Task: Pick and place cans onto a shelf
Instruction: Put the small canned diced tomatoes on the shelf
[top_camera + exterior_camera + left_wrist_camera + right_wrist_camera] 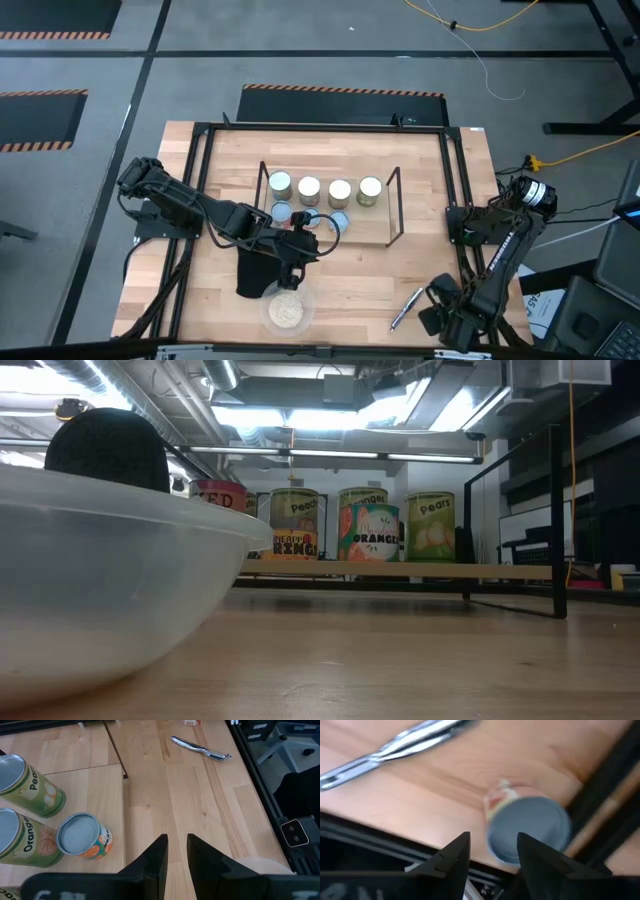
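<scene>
Your left gripper [176, 857] hovered narrow and empty just before the shelf [392, 205]. That shelf carried seven cans [308, 190]: four above, three blue-topped lower. At the right edge, your right gripper [492, 840] stood part open with an eighth can [527, 827] just ahead. It probably needed closing in next. One bowl [285, 312], one two-handled metal tool.

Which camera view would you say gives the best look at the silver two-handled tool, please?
The left wrist view: the silver two-handled tool lies whole and sharp on bare table. The high view shows it small near the right arm; the right wrist view shows it blurred and cut off at the picture's edge; the low view does not show it.
</scene>
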`<state>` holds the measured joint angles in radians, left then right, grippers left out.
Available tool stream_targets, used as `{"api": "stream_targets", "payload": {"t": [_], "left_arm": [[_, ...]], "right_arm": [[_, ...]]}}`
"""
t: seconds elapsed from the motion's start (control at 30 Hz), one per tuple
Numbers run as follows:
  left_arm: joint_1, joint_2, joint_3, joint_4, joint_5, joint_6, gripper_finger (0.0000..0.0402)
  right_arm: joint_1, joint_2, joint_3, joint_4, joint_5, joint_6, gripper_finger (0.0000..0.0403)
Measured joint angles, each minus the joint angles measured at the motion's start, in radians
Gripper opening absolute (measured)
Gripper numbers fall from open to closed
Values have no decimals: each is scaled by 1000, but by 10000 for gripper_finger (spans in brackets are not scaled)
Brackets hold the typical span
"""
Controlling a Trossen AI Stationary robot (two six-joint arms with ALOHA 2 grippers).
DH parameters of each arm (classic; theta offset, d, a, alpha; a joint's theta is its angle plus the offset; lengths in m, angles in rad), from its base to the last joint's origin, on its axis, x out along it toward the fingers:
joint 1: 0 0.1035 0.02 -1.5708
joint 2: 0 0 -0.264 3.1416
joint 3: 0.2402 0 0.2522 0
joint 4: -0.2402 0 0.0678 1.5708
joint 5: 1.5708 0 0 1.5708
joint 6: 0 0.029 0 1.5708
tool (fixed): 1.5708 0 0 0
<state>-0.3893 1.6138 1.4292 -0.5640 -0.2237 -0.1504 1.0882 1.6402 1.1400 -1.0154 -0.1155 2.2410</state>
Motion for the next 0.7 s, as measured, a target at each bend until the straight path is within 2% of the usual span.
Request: {"api": "stream_targets", "payload": {"t": [0.1, 0.3, 0.43, 0.7], "left_arm": [[0, 0, 0, 0, 0, 0, 64], [0, 0, 0, 0, 0, 0, 64], [0, 0, 0, 0, 0, 0, 64], [0, 0, 0, 0, 1, 0, 64]], "right_arm": [[0, 0, 0, -3, -15, 33, 168], [-1, 20, 0, 1, 62, 33, 168], [-3, 52, 0, 2, 30, 36, 168], [-3, 91, 0, 0, 32, 32, 157]]}}
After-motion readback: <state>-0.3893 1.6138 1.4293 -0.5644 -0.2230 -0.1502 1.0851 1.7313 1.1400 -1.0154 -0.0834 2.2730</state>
